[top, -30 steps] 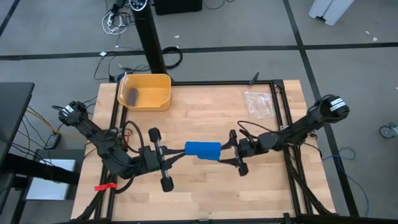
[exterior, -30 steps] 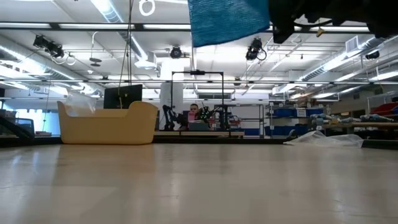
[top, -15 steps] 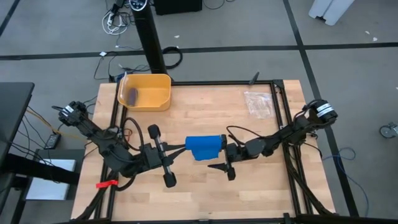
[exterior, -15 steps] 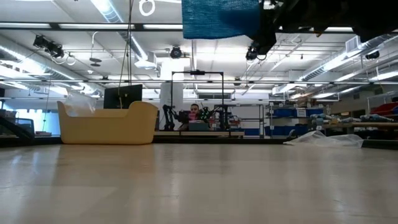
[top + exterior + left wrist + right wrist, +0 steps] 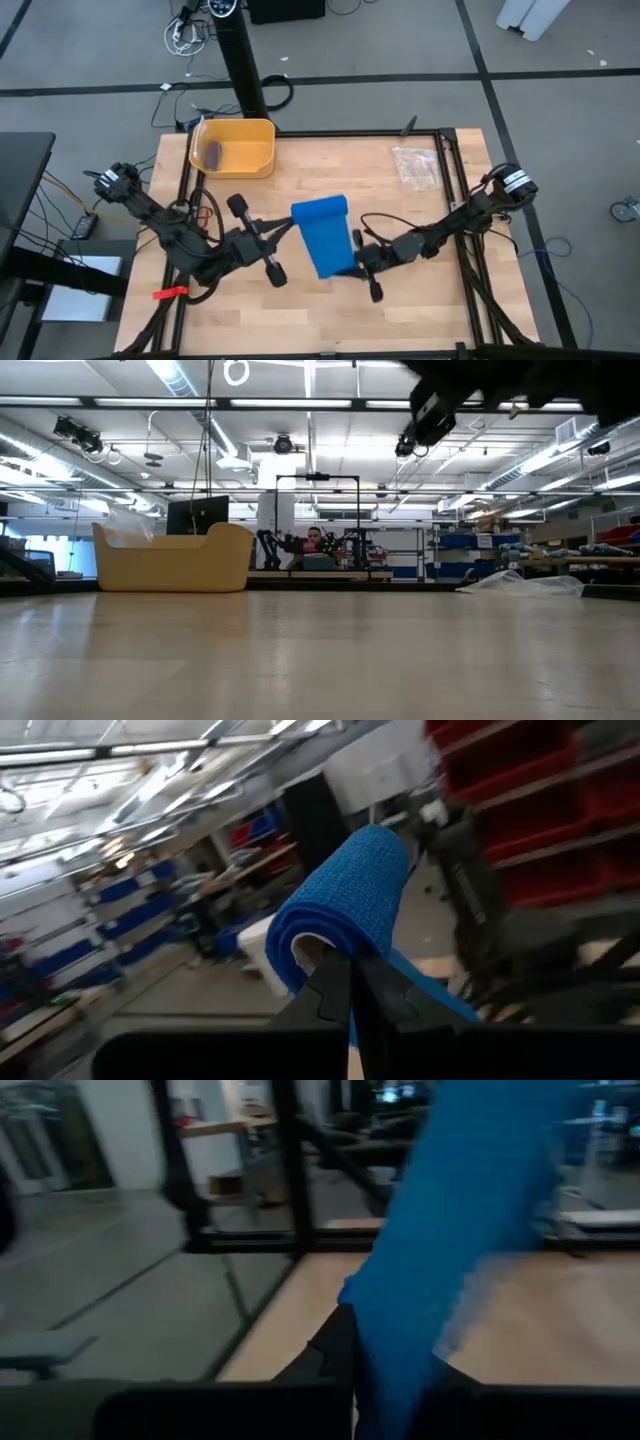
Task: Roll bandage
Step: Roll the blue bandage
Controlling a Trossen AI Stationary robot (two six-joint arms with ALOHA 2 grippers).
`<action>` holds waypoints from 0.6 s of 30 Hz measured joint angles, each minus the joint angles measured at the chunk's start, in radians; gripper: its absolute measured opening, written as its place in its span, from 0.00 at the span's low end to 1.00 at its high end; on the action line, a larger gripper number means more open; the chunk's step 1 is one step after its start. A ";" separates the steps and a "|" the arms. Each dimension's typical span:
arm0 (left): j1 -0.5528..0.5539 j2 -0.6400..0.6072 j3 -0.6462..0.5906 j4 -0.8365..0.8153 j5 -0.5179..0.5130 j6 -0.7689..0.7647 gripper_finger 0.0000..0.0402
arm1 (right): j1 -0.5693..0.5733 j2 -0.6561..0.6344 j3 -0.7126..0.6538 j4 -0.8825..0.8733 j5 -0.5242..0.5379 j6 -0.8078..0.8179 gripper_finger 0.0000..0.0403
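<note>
1. Bandage point(image 5: 323, 236), a bright blue flat band with one rolled end, was stretched in the air between both grippers above the wooden table point(image 5: 320, 310).
2. Its rolled end was clamped by the left gripper point(image 5: 350, 982).
3. Its loose end was pinched by the right gripper point(image 5: 354, 264).
4. No legible writing was seen.

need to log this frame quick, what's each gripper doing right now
Left gripper: shut on the rolled end of the bandage.
Right gripper: shut on the bandage's other end, above the table.
</note>
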 joint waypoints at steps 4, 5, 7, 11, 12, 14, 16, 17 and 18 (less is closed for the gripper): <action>0.015 0.001 -0.026 -0.002 -0.042 0.005 0.01 | 0.084 -0.009 0.031 0.002 0.000 -0.007 0.01; 0.019 0.001 -0.036 -0.001 -0.049 0.005 0.01 | 0.104 -0.009 0.042 0.001 0.000 -0.017 0.01; 0.032 0.000 -0.056 -0.001 -0.063 0.004 0.01 | 0.143 -0.009 0.073 -0.010 0.000 -0.047 0.01; 0.043 0.000 -0.107 -0.001 -0.122 -0.007 0.01 | 0.199 -0.021 0.138 -0.096 0.035 -0.117 0.00; 0.046 0.000 -0.122 0.000 -0.129 -0.008 0.01 | 0.206 -0.026 0.160 -0.132 0.051 -0.133 0.00; 0.048 0.000 -0.155 -0.002 -0.158 -0.010 0.01 | 0.220 -0.048 0.199 -0.209 0.082 -0.161 0.00; 0.049 0.001 -0.187 -0.003 -0.187 -0.015 0.01 | 0.231 -0.072 0.240 -0.278 0.106 -0.185 0.00; 0.049 0.001 -0.203 -0.002 -0.194 -0.030 0.01 | 0.235 -0.085 0.257 -0.307 0.122 -0.197 0.00; 0.049 0.000 -0.220 -0.001 -0.191 -0.044 0.01 | 0.240 -0.097 0.274 -0.327 0.134 -0.211 0.00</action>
